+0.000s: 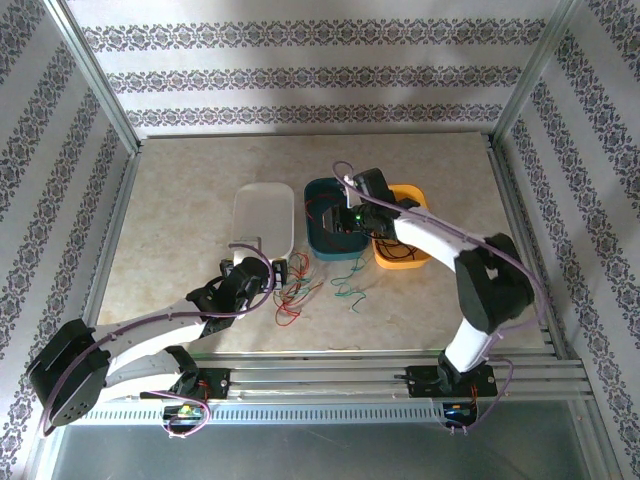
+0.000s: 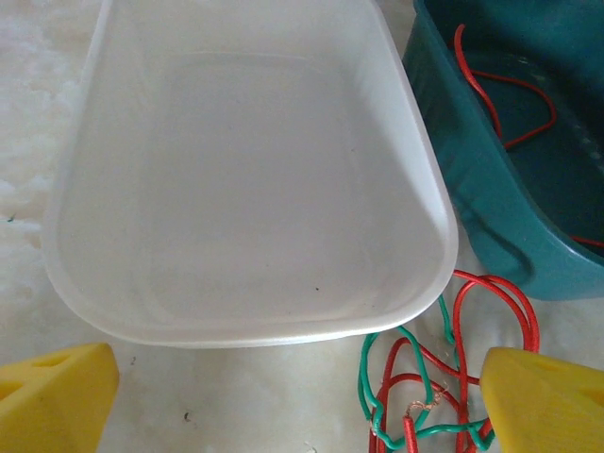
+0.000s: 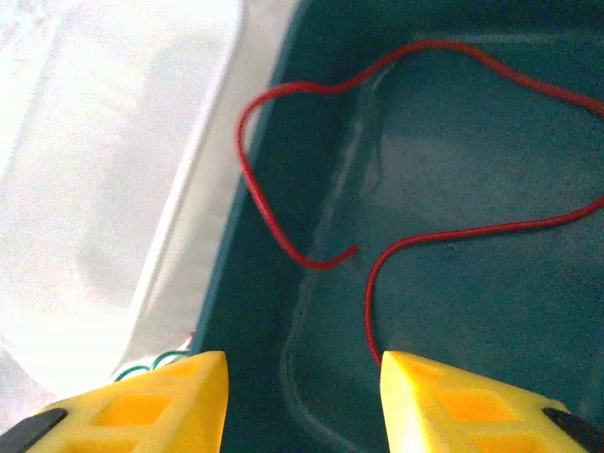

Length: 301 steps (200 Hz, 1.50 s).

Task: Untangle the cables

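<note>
Looking down from above, you find the loose tangle of thin red and green cables (image 1: 300, 292) lying on the pale marbled tabletop (image 1: 180, 220). It sits just in front of the white rectangular plastic tray (image 1: 262, 205) and the teal plastic bin (image 1: 330, 252). Your left gripper (image 1: 282, 272) hovers just beside that tangle. Its wrist camera shows the yellow fingers (image 2: 57, 396) spread wide and released, with nothing between them, and the red and green strands reach up to the right-hand finger. Your right gripper (image 1: 350, 218) hangs over the teal plastic bin, also released, its fingers apart above the bin floor. One red cable (image 3: 311, 170) lies there in loose curves. An orange plastic bin (image 1: 398, 263) sits against the teal one's right side.
</note>
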{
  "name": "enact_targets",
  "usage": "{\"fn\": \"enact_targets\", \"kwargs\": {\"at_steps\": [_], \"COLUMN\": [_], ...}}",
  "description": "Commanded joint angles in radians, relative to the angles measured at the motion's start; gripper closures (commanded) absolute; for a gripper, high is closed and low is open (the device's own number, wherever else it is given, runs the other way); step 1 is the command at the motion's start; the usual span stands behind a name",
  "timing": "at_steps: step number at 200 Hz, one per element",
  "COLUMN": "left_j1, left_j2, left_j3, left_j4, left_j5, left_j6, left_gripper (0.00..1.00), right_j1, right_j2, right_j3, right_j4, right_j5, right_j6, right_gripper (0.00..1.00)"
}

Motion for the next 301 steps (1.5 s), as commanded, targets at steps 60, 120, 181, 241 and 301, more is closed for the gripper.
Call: {"fn": "enact_targets", "kwargs": {"at_steps": [60, 120, 181, 241, 301], "left_j1": [0.103, 0.146, 0.146, 0.145, 0.139], "left_j2": [-0.031, -0.094, -0.104, -0.092, 0.024], "left_j3": [0.167, 0.112, 0.095, 0.063, 0.082], "left_j4": [-0.596, -0.643, -0.613, -0.275, -0.019], "left_j5": [-0.304, -0.269, -0.247, 0.011, 0.458], "left_j6": [-0.515, -0.597, -0.543, -0.15, 0.116], "left_gripper": [0.01, 0.01, 0.01, 0.02, 0.05], "right_j1": [0.331, 0.387, 0.387, 0.359, 0.231], "right_j2": [-0.089, 0.167, 0.313, 0.091, -0.287], "right_j3": [-0.03, 0.145, 0.243, 0.106, -0.031], "right_j4": [-0.133, -0.206, -0.162, -0.123, -0.127], "right_j5": [-0.169, -0.151, -0.166, -0.122, -0.267], "right_j6": [-0.198, -0.265, -0.237, -0.247, -0.218], "right_gripper": [0.53, 0.53, 0.57, 1.0, 1.0]}}
